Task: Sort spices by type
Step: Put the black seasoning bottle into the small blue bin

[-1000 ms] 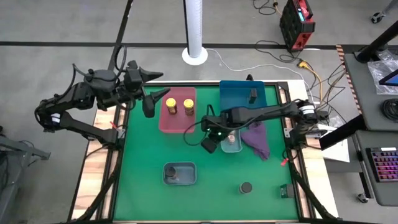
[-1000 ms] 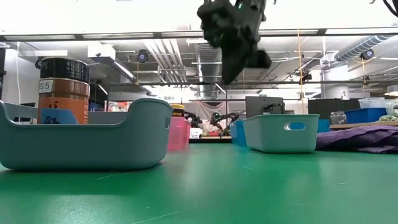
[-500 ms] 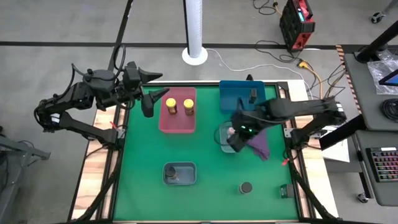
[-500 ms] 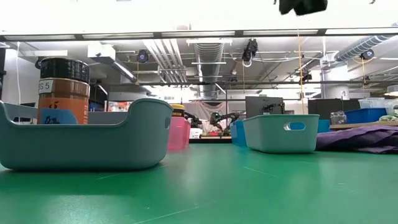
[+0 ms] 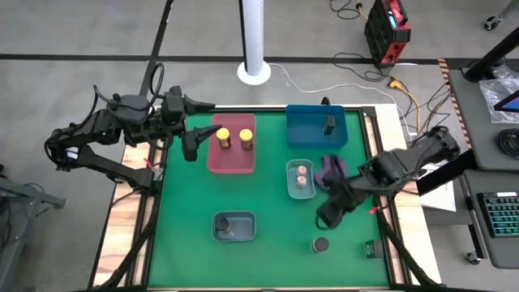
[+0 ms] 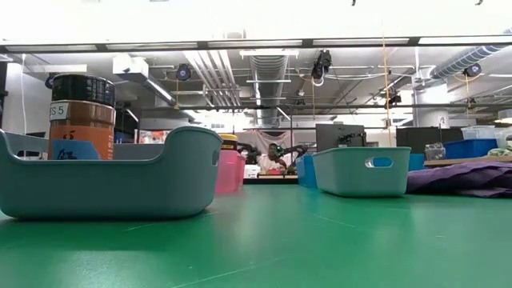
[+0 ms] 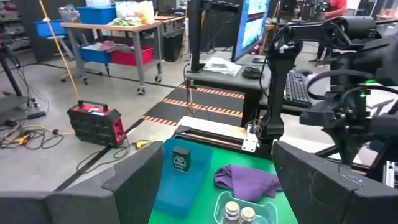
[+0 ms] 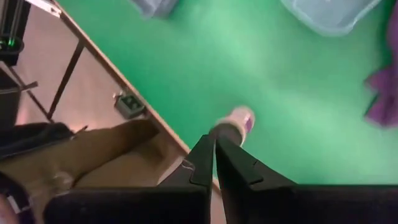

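My right gripper (image 5: 323, 219) hangs shut and empty over the green mat at the near right, just beyond a round dark-lidded jar (image 5: 321, 244) that stands on the mat and shows blurred (image 8: 235, 123) past its fingertips (image 8: 214, 149). My left gripper (image 5: 198, 136) waits open and empty at the far left beside the pink tray (image 5: 233, 158), which holds two yellow-lidded jars (image 5: 234, 138). A small dark box (image 5: 330, 124) stands in the blue tray (image 5: 308, 130). Two tiny pinkish-tan jars (image 5: 302, 176) stand in the pale tray (image 5: 290, 182). Another round dark-lidded jar (image 5: 225, 226) stands in the grey tray (image 5: 246, 228).
A purple cloth (image 5: 331, 170) lies between the pale tray and my right arm. Bare green mat stretches along the near edge between the grey tray and the loose jar. A small dark box (image 5: 374, 248) sits at the near right corner.
My right gripper, shut all along, has swung from over the pale tray toward the table's right and near edges, rising out of the low view and rolling at the wrist. The two pinkish-tan jars in the pale tray now show uncovered.
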Motion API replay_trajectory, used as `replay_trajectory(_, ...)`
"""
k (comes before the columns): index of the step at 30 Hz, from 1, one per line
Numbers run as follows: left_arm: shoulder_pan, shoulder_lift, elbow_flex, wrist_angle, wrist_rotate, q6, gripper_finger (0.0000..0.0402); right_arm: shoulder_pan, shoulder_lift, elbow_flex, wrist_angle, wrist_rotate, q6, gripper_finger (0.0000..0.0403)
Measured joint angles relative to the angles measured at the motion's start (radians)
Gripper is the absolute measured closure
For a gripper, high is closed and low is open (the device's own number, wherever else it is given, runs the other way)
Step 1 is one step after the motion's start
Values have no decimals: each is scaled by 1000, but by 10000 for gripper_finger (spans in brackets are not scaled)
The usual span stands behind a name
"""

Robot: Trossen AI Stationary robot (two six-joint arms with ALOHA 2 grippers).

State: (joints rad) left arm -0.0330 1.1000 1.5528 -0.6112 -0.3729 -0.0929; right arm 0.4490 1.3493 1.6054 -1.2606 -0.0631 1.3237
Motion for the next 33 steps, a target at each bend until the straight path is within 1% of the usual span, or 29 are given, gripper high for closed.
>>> replay_trajectory(4,-1,0,0,0,0,0,119,63,1,0,1,-32,177,385)
replay_trajectory(7,-1,0,0,0,0,0,119,116,1,-1,11,-31,276,367)
replay_trajectory(10,-1,0,0,0,-1,0,119,171,14,-4,9,-14,358,332)
replay_trajectory(14,-1,0,0,0,-1,0,119,207,62,-18,11,-6,450,262)
replay_trajectory(20,-1,0,0,0,-1,-12,119,199,185,-28,28,-21,487,145)
replay_trajectory(23,-1,0,0,0,-1,-13,119,180,241,-29,29,-28,486,98)
replay_trajectory(25,-1,0,0,0,-2,-13,119,166,273,-29,32,-41,483,74)
replay_trajectory(27,-1,0,0,-1,-2,-13,119,156,302,-30,33,-42,471,56)
replay_trajectory(29,-1,0,0,-4,-2,-14,119,147,328,-38,32,-43,465,49)
replay_trajectory(33,-8,0,0,-18,-2,-23,119,142,366,-83,35,-65,464,52)
